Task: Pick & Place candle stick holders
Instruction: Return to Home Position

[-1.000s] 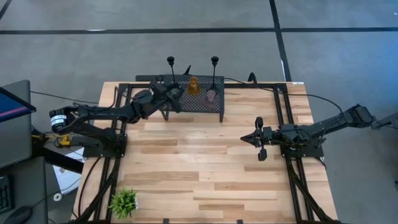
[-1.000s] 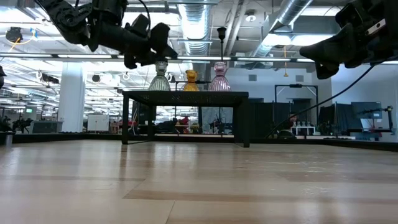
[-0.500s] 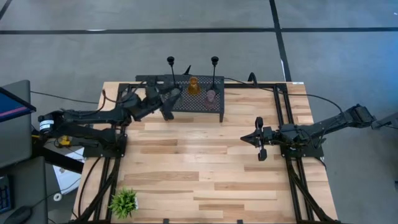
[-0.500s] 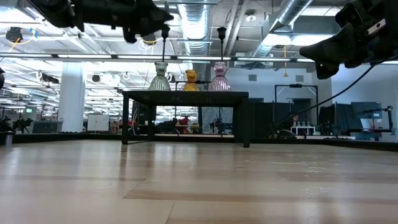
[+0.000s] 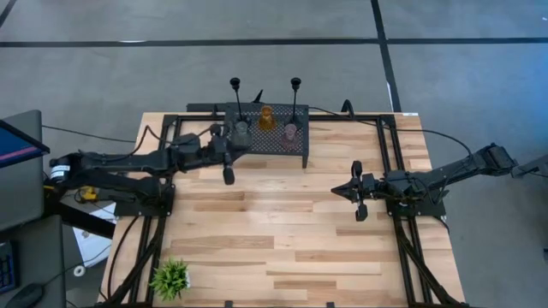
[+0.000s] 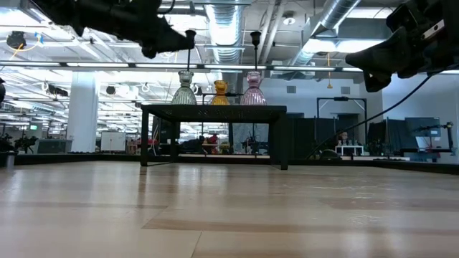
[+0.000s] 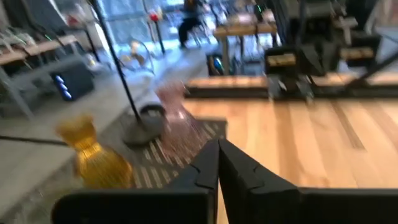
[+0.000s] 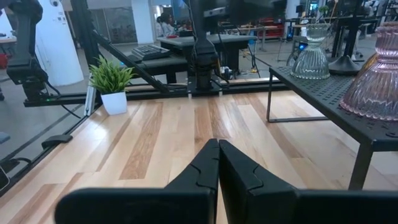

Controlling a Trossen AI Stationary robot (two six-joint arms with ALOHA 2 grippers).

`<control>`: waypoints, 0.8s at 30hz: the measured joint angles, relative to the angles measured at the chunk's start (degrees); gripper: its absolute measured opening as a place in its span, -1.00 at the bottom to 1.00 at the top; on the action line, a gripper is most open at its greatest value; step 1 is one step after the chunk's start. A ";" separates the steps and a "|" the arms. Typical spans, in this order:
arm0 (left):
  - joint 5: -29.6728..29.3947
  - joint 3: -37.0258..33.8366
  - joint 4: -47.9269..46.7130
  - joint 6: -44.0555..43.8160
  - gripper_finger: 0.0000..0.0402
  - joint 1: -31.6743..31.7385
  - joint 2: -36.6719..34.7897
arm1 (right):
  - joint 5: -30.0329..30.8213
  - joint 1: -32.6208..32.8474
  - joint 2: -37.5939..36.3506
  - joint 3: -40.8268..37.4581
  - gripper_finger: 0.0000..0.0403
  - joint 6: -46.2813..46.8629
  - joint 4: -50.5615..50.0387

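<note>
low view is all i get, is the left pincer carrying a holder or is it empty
observer: empty. Its wrist view shows the left pincer shut, fingers pressed together with nothing between them.
operator: where is it from above
observer: about at the left front corner of the stand, next to the grey-green holder, which stands on the mesh.
operator: and the right arm
observer: waiting. From above, the right pincer hangs over the right half of the table, well away from the stand.
</note>
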 joint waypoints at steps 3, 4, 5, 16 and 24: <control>2.64 0.00 -6.39 -0.68 -0.96 -0.12 -2.30 | 0.00 0.00 0.00 0.00 -1.00 0.03 -0.01; 3.36 0.00 -8.01 -1.67 -0.96 -0.40 -3.09 | 0.00 0.00 0.00 0.00 -1.00 0.02 -0.01; 4.13 0.00 -9.57 -2.86 -0.96 -0.72 -4.04 | 0.00 0.00 0.00 0.00 -1.00 0.03 0.00; 5.67 -1.17 -18.52 -5.04 -0.98 -7.97 -16.05 | 0.00 -0.02 0.00 0.00 -1.00 0.01 -0.01; 5.45 -8.71 -18.61 -4.53 -0.98 -12.00 -27.53 | 0.00 -0.01 0.00 0.00 -1.00 0.01 -0.03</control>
